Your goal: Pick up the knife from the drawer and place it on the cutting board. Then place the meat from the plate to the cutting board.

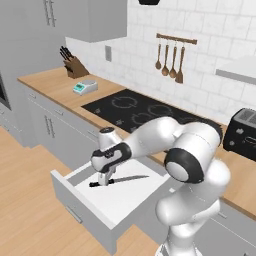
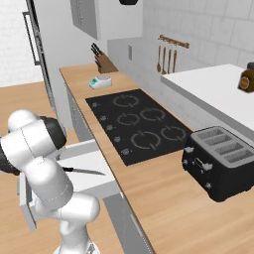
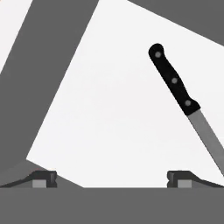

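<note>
Lying flat on white drawer (image 1: 125, 200) floor: knife (image 1: 120, 180).

Knife (image 1: 120, 179) flat on the white floor of the drawer (image 1: 125, 200), slim, with long black handle carrying three small rivets (image 3: 173, 80) and narrow silver-grey blade; handle end toward the left in the left base view, blade tip pointing right; drawer (image 2: 89, 173) pulled open from under the kitchen counter, wide and shallow, white-grey inside, with light grey front and thin bar handle (image 1: 74, 214).
</note>
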Controlling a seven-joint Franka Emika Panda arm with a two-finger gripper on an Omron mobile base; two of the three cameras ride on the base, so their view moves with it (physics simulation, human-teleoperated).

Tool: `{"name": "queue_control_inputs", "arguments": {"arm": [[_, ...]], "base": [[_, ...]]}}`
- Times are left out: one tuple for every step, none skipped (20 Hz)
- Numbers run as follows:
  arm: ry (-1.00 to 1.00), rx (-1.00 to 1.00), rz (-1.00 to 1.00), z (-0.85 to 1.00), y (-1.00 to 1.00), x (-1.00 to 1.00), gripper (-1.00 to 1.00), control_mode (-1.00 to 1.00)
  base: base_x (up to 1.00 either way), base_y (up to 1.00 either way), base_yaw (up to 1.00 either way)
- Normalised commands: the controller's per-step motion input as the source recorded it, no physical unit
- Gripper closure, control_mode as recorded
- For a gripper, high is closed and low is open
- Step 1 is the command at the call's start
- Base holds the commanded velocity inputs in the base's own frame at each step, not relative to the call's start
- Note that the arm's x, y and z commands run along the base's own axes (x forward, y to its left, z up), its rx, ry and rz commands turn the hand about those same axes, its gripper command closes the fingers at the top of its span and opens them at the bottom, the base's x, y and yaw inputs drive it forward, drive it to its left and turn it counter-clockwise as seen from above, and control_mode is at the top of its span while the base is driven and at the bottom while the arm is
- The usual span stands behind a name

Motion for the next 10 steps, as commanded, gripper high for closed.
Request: {"name": "queue_control_inputs", "arguments": {"arm": [[0.0, 0.0, 0.0, -0.43, 0.0, 0.47, -1.0, -1.0], [0.0, 0.0, 0.0, -0.37, 0.0, 0.5, -1.0, -1.0], [0.0, 0.0, 0.0, -0.27, 0.0, 0.56, -1.0, -1.0], [0.0, 0.0, 0.0, -0.15, 0.0, 0.5, -1.0, -1.0], [0.0, 0.0, 0.0, -0.19, 0.0, 0.44, -1.0, -1.0], [0.0, 0.0, 0.0, -0.24, 0.0, 0.41, -1.0, -1.0], [0.0, 0.0, 0.0, -0.25, 0.0, 0.39, -1.0, -1.0], [0.0, 0.0, 0.0, -0.28, 0.0, 0.36, -1.0, -1.0], [0.0, 0.0, 0.0, -0.34, 0.0, 0.31, -1.0, -1.0], [0.0, 0.0, 0.0, -0.34, 0.0, 0.17, -1.0, -1.0]], "base": [[0.0, 0.0, 0.0], [0.0, 0.0, 0.0], [0.0, 0.0, 0.0], [0.0, 0.0, 0.0], [0.0, 0.0, 0.0], [0.0, 0.0, 0.0], [0.0, 0.0, 0.0], [0.0, 0.0, 0.0], [0.0, 0.0, 0.0], [0.0, 0.0, 0.0]]}}
